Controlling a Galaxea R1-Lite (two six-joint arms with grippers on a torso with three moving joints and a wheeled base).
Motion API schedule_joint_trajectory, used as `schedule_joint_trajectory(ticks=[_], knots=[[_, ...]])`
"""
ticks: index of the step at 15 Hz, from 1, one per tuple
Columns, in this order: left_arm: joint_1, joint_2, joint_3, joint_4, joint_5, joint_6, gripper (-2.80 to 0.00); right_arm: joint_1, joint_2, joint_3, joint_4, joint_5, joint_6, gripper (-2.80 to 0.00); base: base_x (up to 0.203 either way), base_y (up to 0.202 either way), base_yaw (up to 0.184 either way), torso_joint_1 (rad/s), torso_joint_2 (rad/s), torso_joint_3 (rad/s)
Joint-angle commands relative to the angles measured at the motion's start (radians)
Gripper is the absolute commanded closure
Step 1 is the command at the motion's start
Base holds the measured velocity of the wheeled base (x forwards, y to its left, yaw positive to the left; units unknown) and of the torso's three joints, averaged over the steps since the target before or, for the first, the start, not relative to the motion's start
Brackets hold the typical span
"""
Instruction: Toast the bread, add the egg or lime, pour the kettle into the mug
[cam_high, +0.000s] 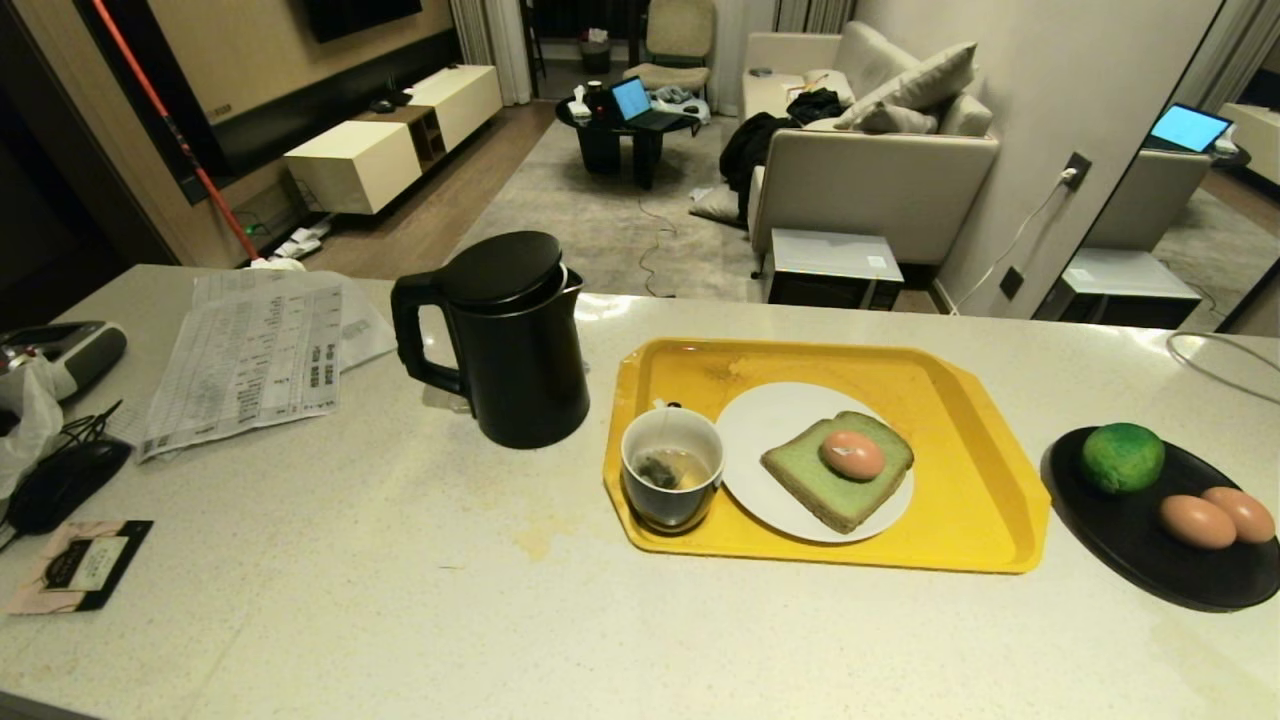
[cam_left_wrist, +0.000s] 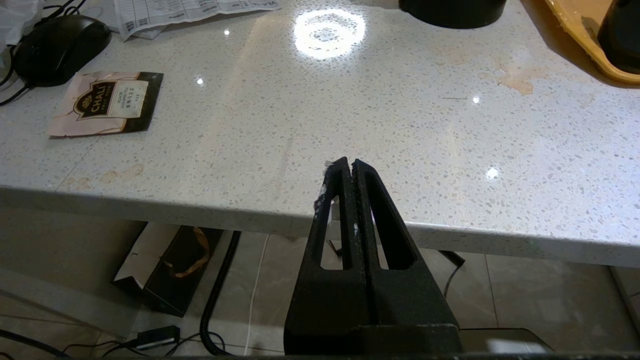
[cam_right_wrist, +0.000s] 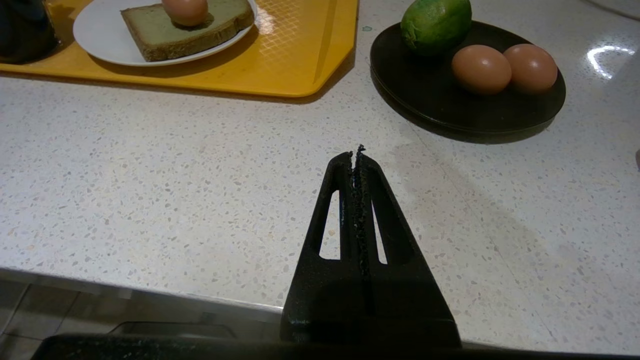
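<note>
On the speckled pale stone worktop (cam_high: 400, 560) we see a yellow plastic tray (cam_high: 960, 500) at centre. On it, a white round plate (cam_high: 760, 430) carries the pale green, brown-crusted bread slice (cam_high: 815, 480), with the pinkish-brown egg (cam_high: 852, 454) resting on top. The small dark mug (cam_high: 671, 482), white inside, sits at the plate's nine o'clock, and the tall matte black kettle (cam_high: 515, 345) stands off the tray at the mug's ten o'clock. At the tray's three o'clock, a black dish (cam_high: 1140, 545) holds the bumpy green lime (cam_high: 1122, 457) and two brown eggs (cam_high: 1197, 521). Our left gripper (cam_left_wrist: 351, 162) and right gripper (cam_right_wrist: 356, 152) hover at the near edge, both clenched and empty.
</note>
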Motion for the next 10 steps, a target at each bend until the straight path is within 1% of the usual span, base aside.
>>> schedule_joint_trajectory(ticks=[1,10], knots=[[0.0,0.0,0.0,0.0,0.0,0.0,0.0,0.0,0.0,0.003,0.0,0.0,0.0,0.0,0.0,0.0,0.0,0.0,0.0,0.0],[0.0,0.0,0.0,0.0,0.0,0.0,0.0,0.0,0.0,0.003,0.0,0.0,0.0,0.0,0.0,0.0,0.0,0.0,0.0,0.0]])
